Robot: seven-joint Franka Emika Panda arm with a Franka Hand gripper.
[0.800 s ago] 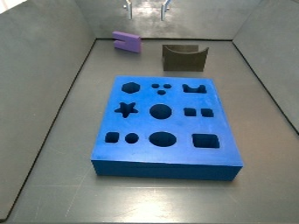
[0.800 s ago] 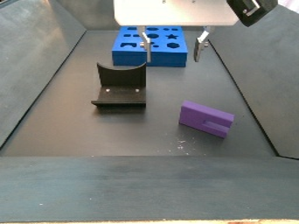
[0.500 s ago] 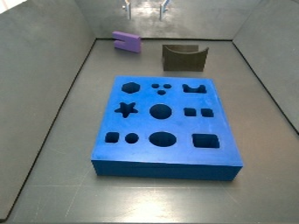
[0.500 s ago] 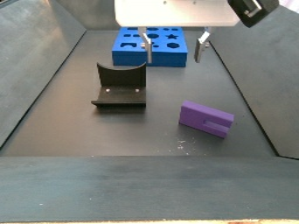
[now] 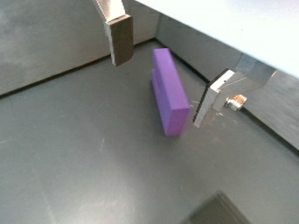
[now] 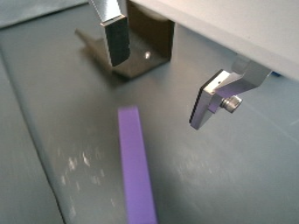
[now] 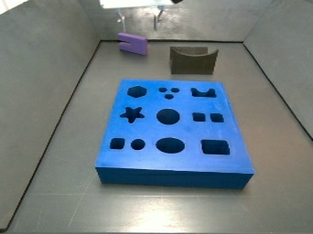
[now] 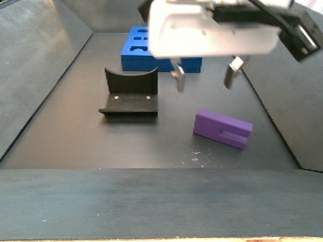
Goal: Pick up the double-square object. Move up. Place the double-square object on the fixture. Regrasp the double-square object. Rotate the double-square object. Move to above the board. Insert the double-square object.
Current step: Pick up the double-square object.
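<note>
The double-square object (image 8: 224,128) is a light-purple block standing on its narrow edge on the grey floor, also seen in a side view (image 7: 132,41). My gripper (image 8: 205,81) hangs open just above it, at the tray's far end (image 7: 146,16). In a wrist view the double-square object (image 5: 172,92) lies lengthwise below the gap of the gripper (image 5: 163,89), touching neither finger. From the wrist the double-square object (image 6: 135,166) shows as a thin strip past the gripper (image 6: 156,92). The dark fixture (image 8: 128,95) stands beside it with nothing on it. The blue board (image 7: 171,128) lies mid-tray.
Grey tray walls (image 7: 73,73) rise on all sides, and the purple block lies close to the end wall. The fixture (image 6: 135,48) (image 7: 192,60) stands between the block and the board (image 8: 139,49).
The gripper has moved a little across the tray and come lower, from a little to one side to right above the purple block. It stays open. The block, fixture and board have not moved.
</note>
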